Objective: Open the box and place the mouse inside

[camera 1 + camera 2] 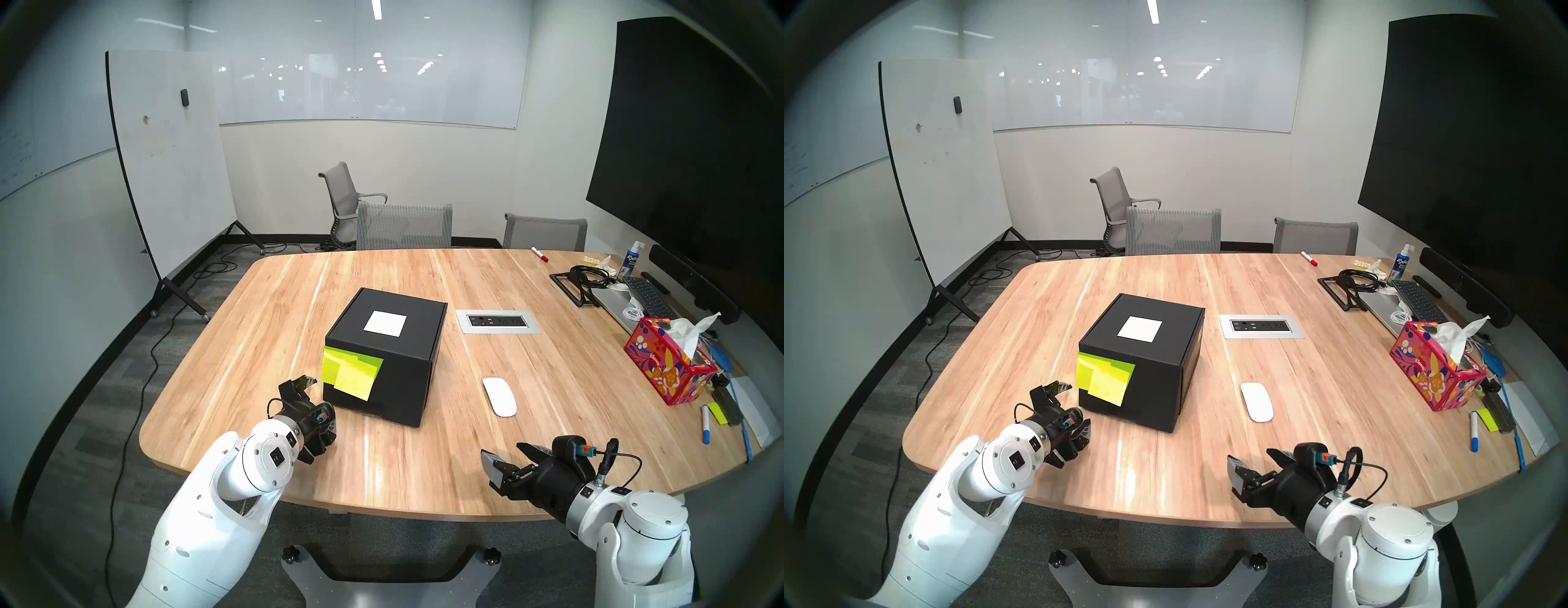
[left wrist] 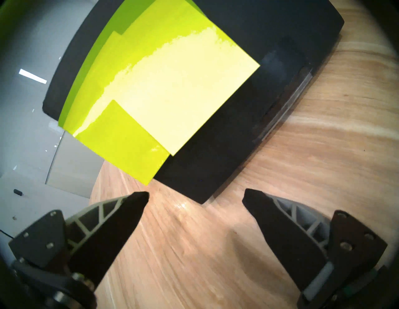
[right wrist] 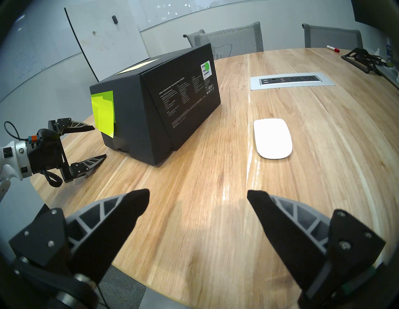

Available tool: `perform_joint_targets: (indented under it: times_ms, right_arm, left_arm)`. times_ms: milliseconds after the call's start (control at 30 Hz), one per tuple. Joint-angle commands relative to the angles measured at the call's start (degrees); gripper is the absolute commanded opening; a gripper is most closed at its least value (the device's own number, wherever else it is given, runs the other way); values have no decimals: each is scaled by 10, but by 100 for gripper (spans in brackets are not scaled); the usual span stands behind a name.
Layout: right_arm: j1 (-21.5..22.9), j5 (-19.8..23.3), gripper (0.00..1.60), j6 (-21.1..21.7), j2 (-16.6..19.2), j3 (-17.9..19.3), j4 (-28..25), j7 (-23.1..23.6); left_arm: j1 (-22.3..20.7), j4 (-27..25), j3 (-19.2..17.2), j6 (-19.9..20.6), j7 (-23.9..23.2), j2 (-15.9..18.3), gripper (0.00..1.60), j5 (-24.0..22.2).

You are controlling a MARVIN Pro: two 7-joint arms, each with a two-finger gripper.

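Sitting closed at the middle of the head view, the black cardboard box (image 1: 384,354) rests on the wooden tabletop (image 1: 382,471); its inside is not visible. A white square label (image 1: 385,324) is on the lid, and yellow-green sticky notes (image 1: 350,373) cover the front flap. In the right wrist view, the box side carries small white print, too small to read, and a barcode sticker with a green dot (image 3: 206,68). The white mouse (image 1: 499,396) lies on the tabletop, right of the box and apart from it. At the right edge, a red floral Kleenex tissue box (image 1: 668,367) holds white tissues. The left tool (image 1: 312,392) is open and empty, just beside the notes. The right tool (image 1: 507,456), lower right, is open and empty too.
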Motion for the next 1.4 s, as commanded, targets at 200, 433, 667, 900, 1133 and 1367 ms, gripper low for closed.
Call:
perform_joint_targets:
  times_ms: [200,433,667,900,1133,1367]
  right_arm:
    - [2,-1,160,-2,0,1,-13,0]
    - [3,-1,160,-2,0,1,-13,0]
    - [3,-2,160,-2,0,1,-13,1]
    - [3,-2,160,-2,-1,1,-13,1]
    - [3,-3,160,-2,-1,1,-13,2]
    - [3,-3,160,-2,-2,2,-13,2]
  left_arm:
    - [17,-8,-16,-18,-22,31,160,-11]
    - [20,-27,-18,-20,-55,44,160,-18]
    - [25,-36,-11,-25,-52,38,160,-18]
    - [23,-37,4,-21,-41,24,160,-13]
    - [17,-30,20,-15,-25,11,160,-5]
    - [5,-11,34,-14,-2,-6,160,4]
